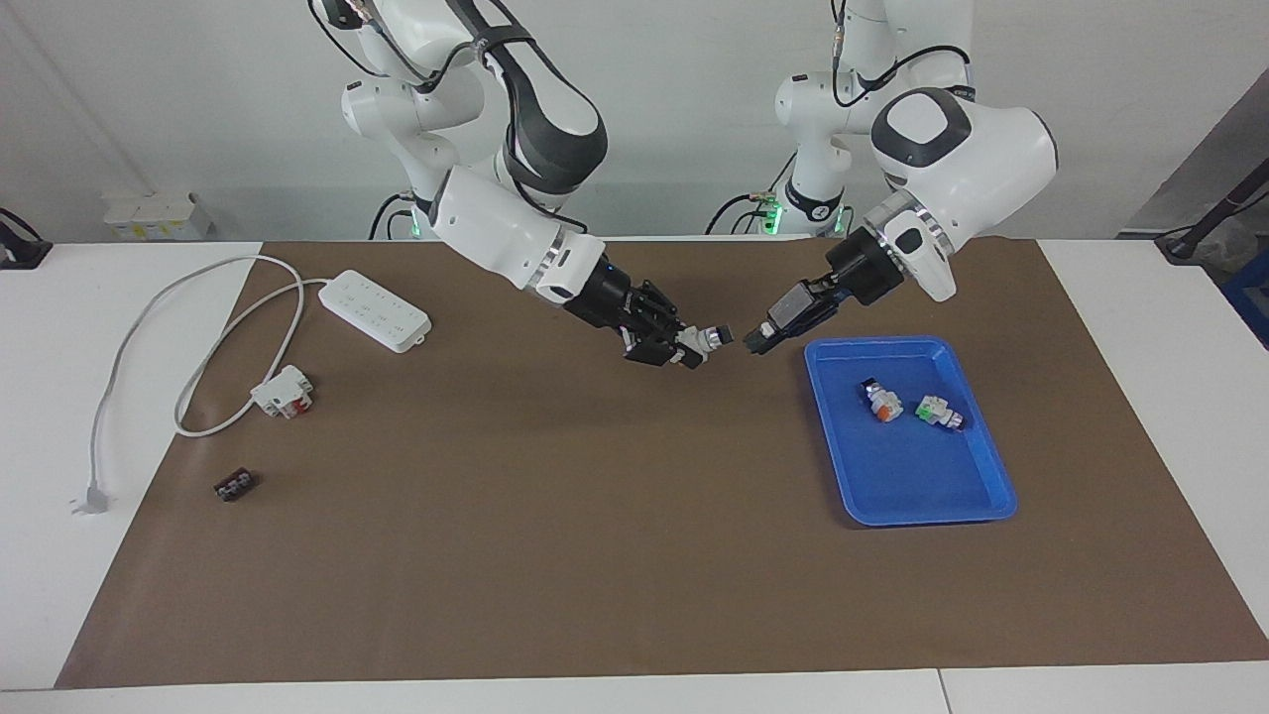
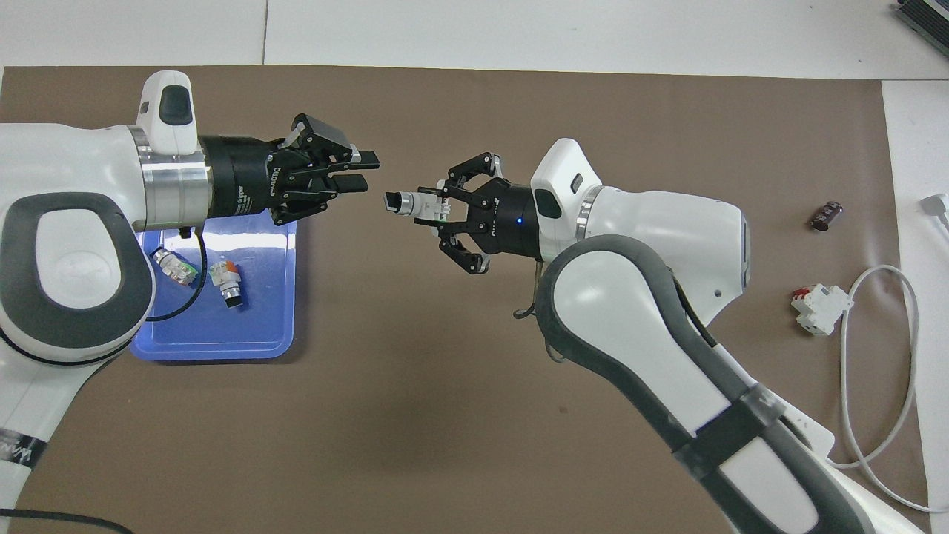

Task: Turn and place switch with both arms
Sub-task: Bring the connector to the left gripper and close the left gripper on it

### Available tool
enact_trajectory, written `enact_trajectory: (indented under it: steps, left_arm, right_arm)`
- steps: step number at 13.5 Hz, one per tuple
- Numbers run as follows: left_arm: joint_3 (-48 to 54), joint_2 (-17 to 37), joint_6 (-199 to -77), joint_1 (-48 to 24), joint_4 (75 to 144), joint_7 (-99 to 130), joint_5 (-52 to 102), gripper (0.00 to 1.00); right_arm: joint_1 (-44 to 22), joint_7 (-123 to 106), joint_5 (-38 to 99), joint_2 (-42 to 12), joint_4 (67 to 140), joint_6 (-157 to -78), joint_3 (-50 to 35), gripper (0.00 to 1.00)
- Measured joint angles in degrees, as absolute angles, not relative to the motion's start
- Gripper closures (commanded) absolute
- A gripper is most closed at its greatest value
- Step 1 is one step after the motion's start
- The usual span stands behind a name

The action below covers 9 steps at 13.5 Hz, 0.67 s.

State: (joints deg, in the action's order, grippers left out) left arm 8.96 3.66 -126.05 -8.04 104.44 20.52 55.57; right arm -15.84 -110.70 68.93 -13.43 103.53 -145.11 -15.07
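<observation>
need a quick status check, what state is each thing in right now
left gripper: jaws open, empty
right gripper: jaws shut on switch
switch: held off the table, knob toward left gripper
blue tray: holds orange-marked switch and green-marked switch
power strip: unplugged, plug lying on table

- White table (image 1: 59, 297) under a brown mat (image 1: 595, 516).
- Blue tray (image 1: 977, 501) toward the left arm's end.
- Power strip (image 1: 375, 309), white block with red parts (image 1: 283, 391), small black part (image 1: 235, 485) toward the right arm's end.
</observation>
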Motion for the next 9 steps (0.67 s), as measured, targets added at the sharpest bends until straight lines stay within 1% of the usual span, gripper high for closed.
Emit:
enact_trajectory:
  steps: [5, 7, 9]
  left_arm:
    - [9.2, 3.9, -126.0, -9.3, 104.9, 20.5, 54.9, 0.69]
    - [9.2, 3.9, -125.9, -9.3, 105.0, 20.5, 54.7, 0.72]
    - [9.2, 3.9, -125.7, -9.3, 105.0, 20.5, 54.5, 0.72]
  right_arm:
    - [-15.8, -110.7, 68.9, -13.4, 103.7, -145.1, -15.0, 1.0]
    - [-15.8, -110.7, 68.9, -13.4, 103.8, -145.1, -15.0, 1.0]
    - [-15.8, -110.7, 68.9, -13.3, 103.9, -145.1, -15.0, 1.0]
